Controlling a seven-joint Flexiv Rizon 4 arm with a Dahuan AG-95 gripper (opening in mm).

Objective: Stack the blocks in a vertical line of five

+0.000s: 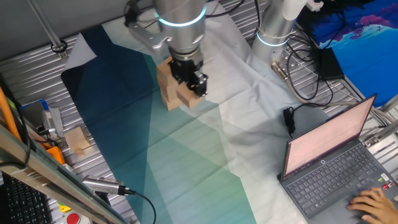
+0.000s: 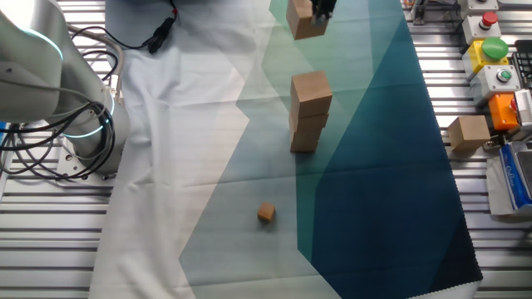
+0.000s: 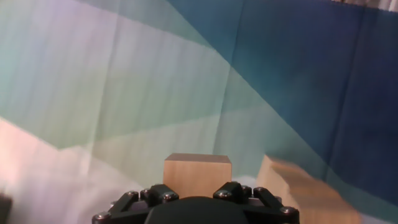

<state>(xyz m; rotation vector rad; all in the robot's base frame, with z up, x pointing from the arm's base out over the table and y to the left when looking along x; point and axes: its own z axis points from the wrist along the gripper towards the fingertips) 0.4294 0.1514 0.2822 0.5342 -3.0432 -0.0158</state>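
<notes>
Gripper is closed on one block, held above the cloth beyond the stack of three blocks. Tiny cube lies well apart on the near side. Pale block sits off-cloth beside the button box. Laptop occupies the opposite table edge. Open cloth surrounds the stack.

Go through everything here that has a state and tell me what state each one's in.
gripper: shut on held block, lifted above the cloth
held block: gripped, off the cloth
stack of blocks: upright, block count unclear
small cube: loose on the cloth, alone
pale block: off the cloth, on the slatted table
laptop: open, screen lit
</notes>
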